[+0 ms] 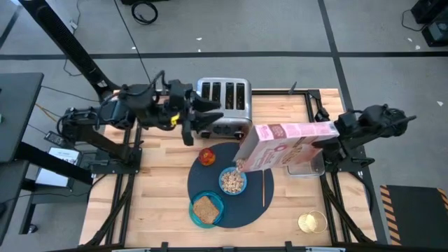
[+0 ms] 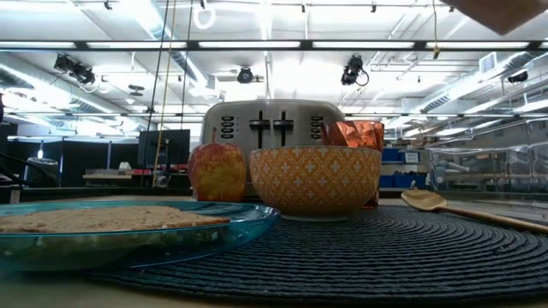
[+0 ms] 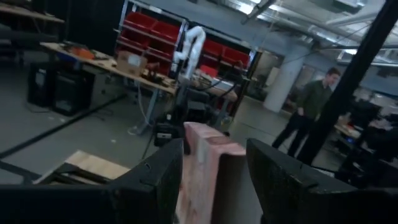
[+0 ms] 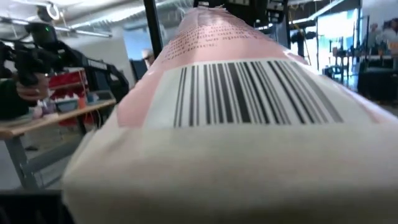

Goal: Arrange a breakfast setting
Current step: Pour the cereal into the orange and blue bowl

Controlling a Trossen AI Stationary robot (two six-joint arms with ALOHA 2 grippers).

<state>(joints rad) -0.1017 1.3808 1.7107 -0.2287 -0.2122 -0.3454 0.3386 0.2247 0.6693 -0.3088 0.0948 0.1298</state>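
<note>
Nearest your overhead camera, the tilted pink cereal box (image 1: 287,145) is clamped in the right gripper (image 1: 334,133), its open end over the small bowl (image 1: 232,181), blue inside and orange-patterned outside, at the centre of the large round dark navy mat (image 1: 246,203). The chrome four-slot toaster (image 1: 224,105) sits at the mat's 12 o'clock. The left gripper (image 1: 187,130), fingers apart, hangs by the toaster. The teal plate (image 1: 207,210) with the brown toast slice (image 1: 205,208) lies at 7, the red-orange fruit (image 1: 206,156) at 11, the gold spoon (image 1: 263,190) at 3.

Table (image 1: 168,175) seen straight down from overhead; low view level at mat (image 2: 360,257) edge. Toaster (image 1: 224,105) shared by both; wrist views aimed roomward.
</note>
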